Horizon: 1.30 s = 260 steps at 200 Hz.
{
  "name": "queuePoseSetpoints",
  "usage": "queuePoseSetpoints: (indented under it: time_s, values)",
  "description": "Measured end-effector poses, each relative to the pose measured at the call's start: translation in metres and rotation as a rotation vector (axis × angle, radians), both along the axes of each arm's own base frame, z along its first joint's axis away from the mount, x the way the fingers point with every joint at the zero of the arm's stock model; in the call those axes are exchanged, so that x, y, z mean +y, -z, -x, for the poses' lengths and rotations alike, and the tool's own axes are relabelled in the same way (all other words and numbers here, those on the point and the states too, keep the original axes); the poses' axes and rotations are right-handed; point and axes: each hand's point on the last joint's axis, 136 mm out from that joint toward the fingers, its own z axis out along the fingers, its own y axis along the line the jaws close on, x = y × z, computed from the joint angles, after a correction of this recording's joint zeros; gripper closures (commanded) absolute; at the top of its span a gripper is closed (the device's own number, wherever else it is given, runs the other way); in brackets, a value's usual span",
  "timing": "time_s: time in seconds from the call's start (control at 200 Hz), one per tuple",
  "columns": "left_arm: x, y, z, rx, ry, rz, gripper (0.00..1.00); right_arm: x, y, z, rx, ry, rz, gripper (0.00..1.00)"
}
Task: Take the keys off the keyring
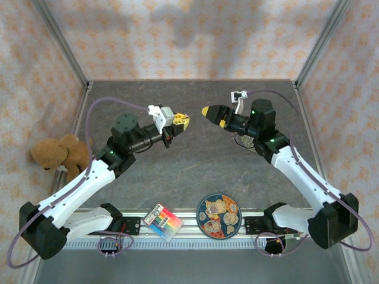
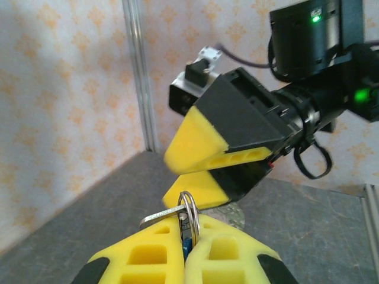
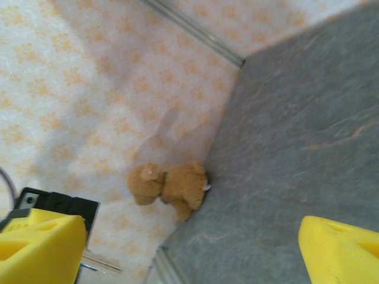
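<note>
Silvery key [image 2: 159, 217] is hanging on the keyring [image 2: 187, 242], which my left gripper [image 1: 185, 121] is clamping above the tabletop [image 1: 195, 165]. My right gripper [image 1: 207, 111] is gaping just beside it, gripping nothing; separating them is not yet done.

The keyring [image 2: 188, 212], a thin silvery loop standing edge-on above a sliver of bright blue tag [image 2: 186, 245], is pinched between the closed yellow fingers of the left tool [image 2: 188, 235], with the small pale metal key [image 2: 159, 218] threaded on it, projecting leftward, roughly level.
</note>
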Motion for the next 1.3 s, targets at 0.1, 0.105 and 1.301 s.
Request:
queuePoseSetpoints:
  time_s: [0.1, 0.105, 1.301]
  values:
    - [-0.004, 0.0, -0.01, 0.019, 0.032, 0.021, 1.0, 0.006, -0.006, -0.004, 0.02, -0.053, -0.093, 0.12]
    - [-0.004, 0.0, -0.01, 0.02, 0.034, 0.022, 1.0, 0.006, -0.007, -0.004, 0.02, -0.055, -0.097, 0.12]
    - [-0.021, -0.046, 0.01, -0.016, 0.337, 0.168, 1.0, 0.03, -0.089, 0.059, 0.067, -0.474, -0.533, 0.84]
